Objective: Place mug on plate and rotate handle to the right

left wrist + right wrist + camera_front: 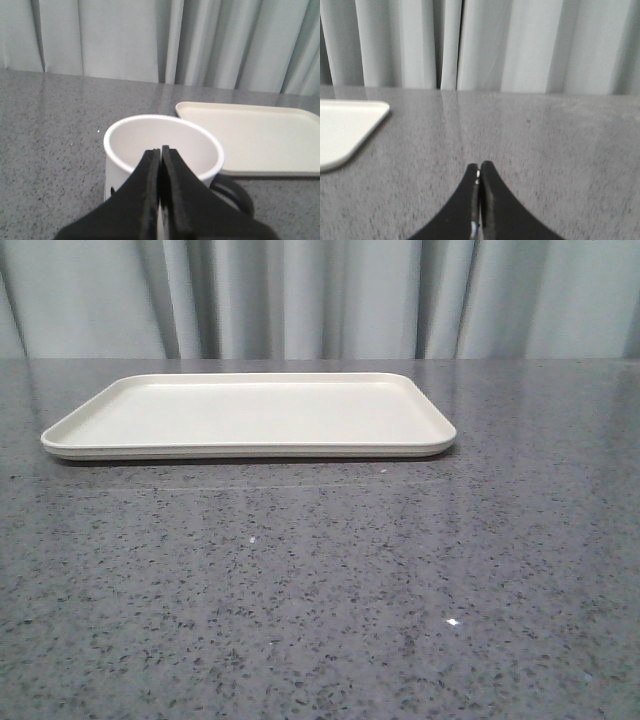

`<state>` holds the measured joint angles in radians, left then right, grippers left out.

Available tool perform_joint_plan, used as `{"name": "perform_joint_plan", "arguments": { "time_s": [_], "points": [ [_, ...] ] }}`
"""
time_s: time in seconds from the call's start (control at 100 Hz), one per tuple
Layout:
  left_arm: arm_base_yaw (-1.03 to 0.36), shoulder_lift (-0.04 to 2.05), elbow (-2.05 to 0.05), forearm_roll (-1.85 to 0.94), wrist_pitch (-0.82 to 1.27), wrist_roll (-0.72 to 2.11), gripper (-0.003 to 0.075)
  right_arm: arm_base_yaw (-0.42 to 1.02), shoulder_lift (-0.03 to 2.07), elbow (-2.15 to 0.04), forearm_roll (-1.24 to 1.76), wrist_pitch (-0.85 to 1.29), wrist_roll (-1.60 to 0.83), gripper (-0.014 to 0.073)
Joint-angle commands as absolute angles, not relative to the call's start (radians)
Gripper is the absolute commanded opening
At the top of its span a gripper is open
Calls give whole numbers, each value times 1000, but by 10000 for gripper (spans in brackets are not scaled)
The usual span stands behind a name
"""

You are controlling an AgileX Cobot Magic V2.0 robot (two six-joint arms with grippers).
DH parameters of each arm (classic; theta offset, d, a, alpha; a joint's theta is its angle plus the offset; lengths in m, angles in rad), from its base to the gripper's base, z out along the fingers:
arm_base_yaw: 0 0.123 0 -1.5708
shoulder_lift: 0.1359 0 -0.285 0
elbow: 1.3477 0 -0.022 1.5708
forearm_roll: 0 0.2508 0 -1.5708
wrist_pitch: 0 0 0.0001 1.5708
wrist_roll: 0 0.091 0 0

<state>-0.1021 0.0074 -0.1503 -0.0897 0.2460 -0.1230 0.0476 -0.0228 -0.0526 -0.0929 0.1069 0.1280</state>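
The white mug (131, 145) stands upright on the grey table, seen only in the left wrist view. Its black handle (236, 194) sticks out toward the plate's side. A bit of black print shows low on the mug's wall. My left gripper (161, 148) is shut, its tips over the mug's near rim with nothing seen between them. The cream plate (250, 412) lies flat at the table's far middle, and its near edge (260, 135) is just beyond the mug. My right gripper (479, 164) is shut above bare table, with the plate's corner (345, 130) off to one side.
Grey speckled tabletop (330, 580) stretches in front of the plate. Pale pleated curtains (320, 300) hang behind the table's far edge. Neither arm nor the mug shows in the front view.
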Motion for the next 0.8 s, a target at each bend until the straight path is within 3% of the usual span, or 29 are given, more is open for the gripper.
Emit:
{"name": "perform_joint_plan", "arguments": {
  "time_s": [0.0, 0.35, 0.64, 0.79],
  "points": [
    [-100, 57, -268, -115, 243, -130, -20, 50, -18, -161, -100, 97, 123, -66],
    [-100, 363, -698, -124, 736, -130, -20, 50, 168, -490, -80, 564, 123, -66],
    [-100, 656, -1010, -124, 1023, -130, -20, 50, 377, -698, -45, 789, 123, -66],
    [-100, 724, -1077, -122, 1052, -128, -20, 50, 471, -756, -13, 812, 123, -66]
  ]
}}
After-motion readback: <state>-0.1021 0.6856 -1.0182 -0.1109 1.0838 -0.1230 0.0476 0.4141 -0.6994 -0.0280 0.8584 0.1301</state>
